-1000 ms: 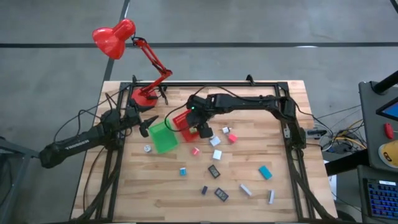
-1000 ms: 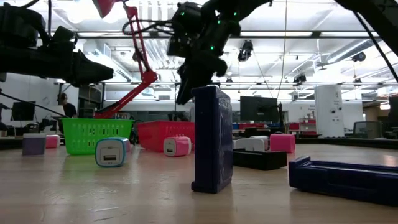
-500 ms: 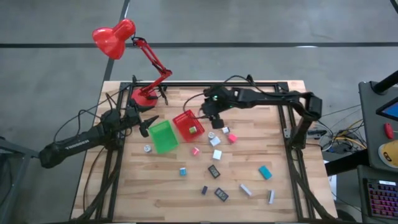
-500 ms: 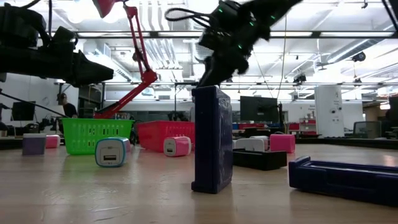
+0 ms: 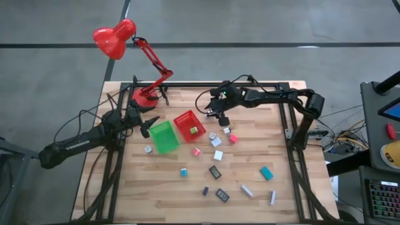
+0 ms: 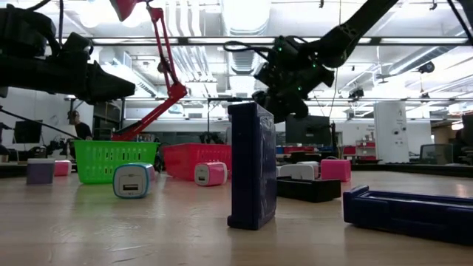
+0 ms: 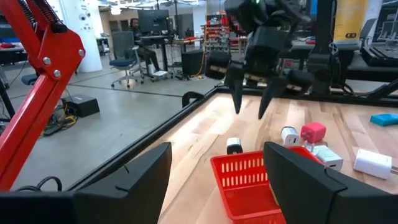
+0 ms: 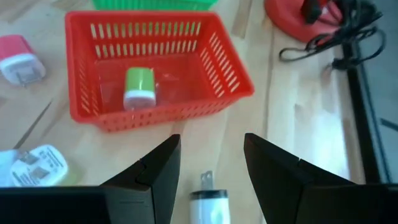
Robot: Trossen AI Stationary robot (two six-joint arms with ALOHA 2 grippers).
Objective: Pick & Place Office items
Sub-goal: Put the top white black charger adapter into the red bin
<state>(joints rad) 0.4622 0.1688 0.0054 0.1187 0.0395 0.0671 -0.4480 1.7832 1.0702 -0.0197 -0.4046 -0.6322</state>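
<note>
My right gripper (image 5: 222, 118) hangs open and empty above the table, just right of the red bin (image 5: 186, 122). Its fingers (image 7: 237, 93) stand apart in the left wrist view. A green-and-white block (image 8: 139, 88) lies on the red bin's floor. A white plug piece (image 8: 209, 203) rests on the wood below the right fingers. My left gripper (image 5: 149, 125) waits open at the green bin's (image 5: 164, 137) left side. Other office items lie scattered on the table: pink-and-white cubes (image 5: 232, 138), a teal block (image 5: 267, 173), black pieces (image 5: 215, 172) and grey-white sticks (image 5: 247, 190).
The red desk lamp's base (image 5: 144, 100) and its cables sit at the far left, its head (image 5: 115, 39) beyond the table. A dark metal frame (image 5: 292, 134) runs along the table's edges. In the low view a dark blue block (image 6: 253, 164) stands upright close to the camera.
My right gripper has drawn back from over the red bin, moving toward the table's right and far edge. The green-and-white block, hidden under the gripper a second ago, now lies uncovered in the red bin. The left arm has kept still.
</note>
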